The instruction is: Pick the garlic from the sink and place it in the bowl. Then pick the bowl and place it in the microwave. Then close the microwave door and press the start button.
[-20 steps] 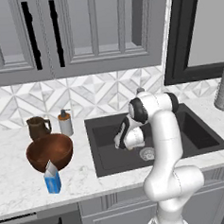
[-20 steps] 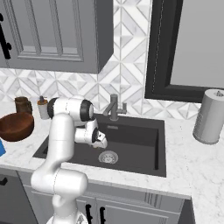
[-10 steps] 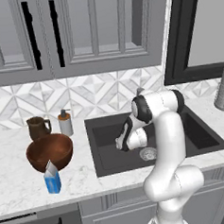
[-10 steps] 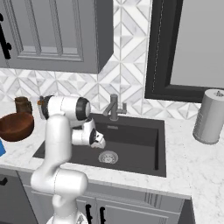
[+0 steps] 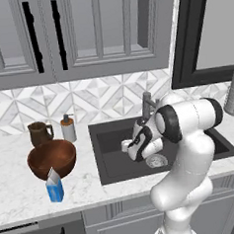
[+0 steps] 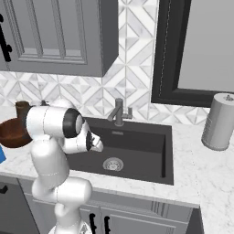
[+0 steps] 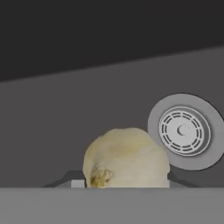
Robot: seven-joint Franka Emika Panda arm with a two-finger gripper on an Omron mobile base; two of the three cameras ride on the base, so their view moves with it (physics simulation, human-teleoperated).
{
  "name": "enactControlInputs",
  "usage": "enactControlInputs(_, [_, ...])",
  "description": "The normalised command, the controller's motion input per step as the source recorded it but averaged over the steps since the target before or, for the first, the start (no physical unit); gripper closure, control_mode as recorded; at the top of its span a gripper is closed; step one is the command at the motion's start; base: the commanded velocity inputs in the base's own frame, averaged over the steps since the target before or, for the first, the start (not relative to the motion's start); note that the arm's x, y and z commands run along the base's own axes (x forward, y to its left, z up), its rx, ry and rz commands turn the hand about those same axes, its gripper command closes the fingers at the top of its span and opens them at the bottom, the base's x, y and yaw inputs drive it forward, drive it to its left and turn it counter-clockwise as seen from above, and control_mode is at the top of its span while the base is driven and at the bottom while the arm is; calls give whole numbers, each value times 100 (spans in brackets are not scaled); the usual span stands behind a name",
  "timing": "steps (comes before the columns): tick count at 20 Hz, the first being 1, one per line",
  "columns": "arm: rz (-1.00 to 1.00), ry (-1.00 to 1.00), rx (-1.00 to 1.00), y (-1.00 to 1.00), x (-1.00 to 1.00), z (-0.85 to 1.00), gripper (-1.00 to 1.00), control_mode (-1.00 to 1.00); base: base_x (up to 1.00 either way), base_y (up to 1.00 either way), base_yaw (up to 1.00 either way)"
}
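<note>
In the hand view the garlic (image 7: 126, 158) sat right up against the camera, flanked on both sides by the dark finger tips; the pincer (image 7: 126, 186) was clamped on it, the jaws stopped partway because the bulb filled the gap. The garlic looked to be clear of the basin floor, with the silver drain (image 7: 183, 131) beyond it and to one side, so the grip seemed made for carrying rather than for nudging.

From the left base view the pincer (image 5: 127, 147) hung over the left half of the sink (image 5: 112, 166), the hand tilted toward the bowl's side, which fits a lift aimed at the tabletop (image 5: 25, 192) to the left. A blue carton (image 5: 54, 186) stood at the tabletop's front edge just before the bowl (image 5: 52, 160), close enough to be a hazard for a low approach. Behind the bowl stood a brown mug (image 5: 38, 134) and a soap dispenser (image 5: 67, 128). In the right base view a grey canister (image 6: 218, 121) stood on the far right of the tabletop, well apart from the work.

Against the picture a second earlier, the jaws had narrowed onto the bulb and then held steady, and the hand had risen slightly within the basin. The bowl, carton and mug had not shifted.

The bowl was empty as far as could be seen; the drop-in and the microwave steps remained.
</note>
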Motion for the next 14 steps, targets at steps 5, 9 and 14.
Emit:
enactControlInputs(5, [0, 0, 0, 15, -36, 100, 100, -100, 0, 0, 0])
enactControlInputs(9, [0, 0, 0, 20, -32, 100, 100, -100, 0, 0, 0])
enactControlInputs(14, [0, 0, 0, 27, -17, 97, 100, -100, 0, 0, 0])
